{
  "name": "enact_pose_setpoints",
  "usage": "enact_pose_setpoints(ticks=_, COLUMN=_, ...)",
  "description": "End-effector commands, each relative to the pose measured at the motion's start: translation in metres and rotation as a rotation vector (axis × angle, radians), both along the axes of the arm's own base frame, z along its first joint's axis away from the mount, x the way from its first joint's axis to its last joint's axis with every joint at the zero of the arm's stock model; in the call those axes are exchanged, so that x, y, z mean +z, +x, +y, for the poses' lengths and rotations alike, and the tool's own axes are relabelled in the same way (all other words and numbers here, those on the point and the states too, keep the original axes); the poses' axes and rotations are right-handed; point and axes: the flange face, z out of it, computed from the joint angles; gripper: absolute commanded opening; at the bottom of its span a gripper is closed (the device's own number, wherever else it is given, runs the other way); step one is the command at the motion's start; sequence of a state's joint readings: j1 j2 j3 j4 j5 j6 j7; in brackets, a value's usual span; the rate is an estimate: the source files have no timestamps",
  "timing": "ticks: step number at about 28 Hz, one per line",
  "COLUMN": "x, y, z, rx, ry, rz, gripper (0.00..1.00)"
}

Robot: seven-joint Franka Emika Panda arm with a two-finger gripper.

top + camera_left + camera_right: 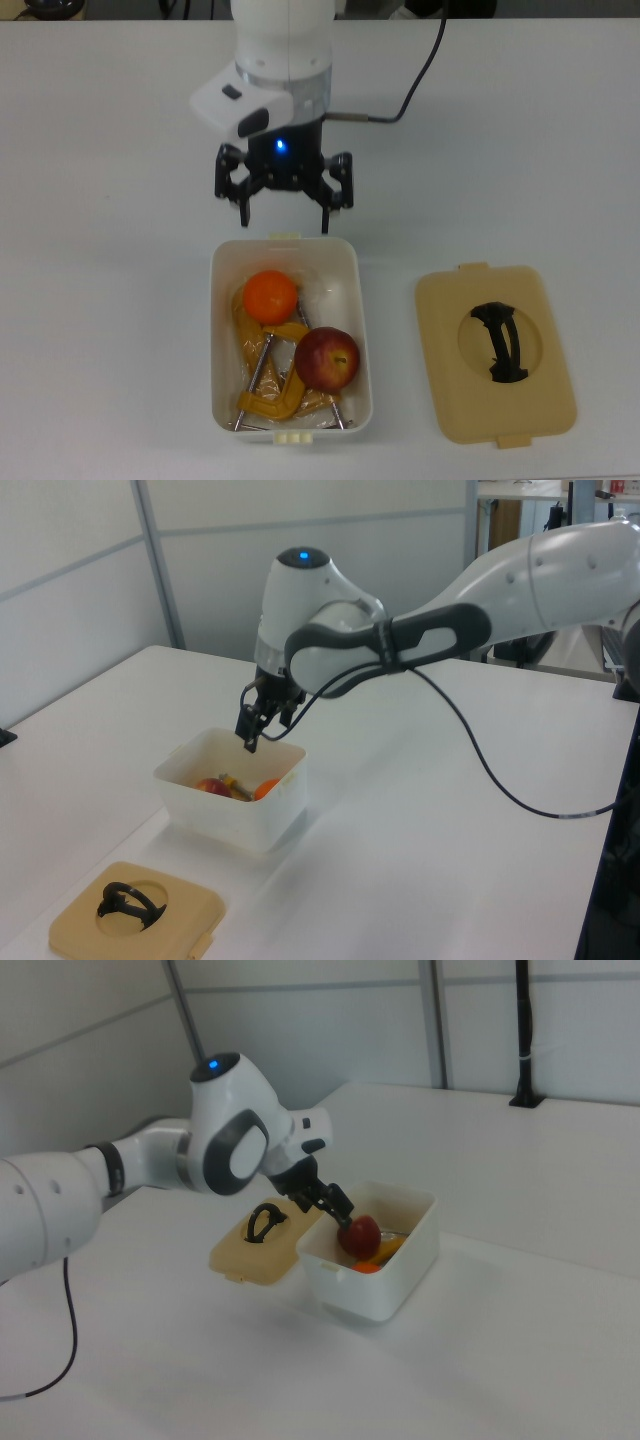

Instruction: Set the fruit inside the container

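Both fruits lie in the white container [215,345]: the orange [270,296] toward its end nearest the arm, the dark red apple [327,358] beside it toward the top view's right. They rest on yellow-orange clamps [272,395]. My gripper [284,220] is open and empty, raised above the table just past the container's upper end in the top view. In the left view the gripper [260,733] hangs over the container's [225,815] far rim. In the right view the apple [360,1233] shows inside the container [385,1280], with the gripper [328,1203] beside it.
A flat tan lid [495,345] with a black handle [500,343] lies on the white table to the top view's right of the container. A black cable [415,75] trails from the arm across the table.
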State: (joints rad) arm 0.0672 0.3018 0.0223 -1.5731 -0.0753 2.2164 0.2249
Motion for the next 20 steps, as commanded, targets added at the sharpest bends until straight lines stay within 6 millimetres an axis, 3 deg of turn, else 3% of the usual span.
enact_pose_setpoints(ticks=1, x=0.031, y=-0.036, z=-0.011, rx=-0.054, ry=-0.02, rz=0.14, gripper=1.0)
enact_pose_setpoints(ticks=12, x=0.084, y=-0.102, z=-0.021, rx=-0.035, ry=-0.053, rz=0.344, gripper=1.0)
enact_pose_setpoints(ticks=20, x=0.092, y=-0.113, z=-0.024, rx=0.037, ry=-0.054, rz=0.381, gripper=1.0)
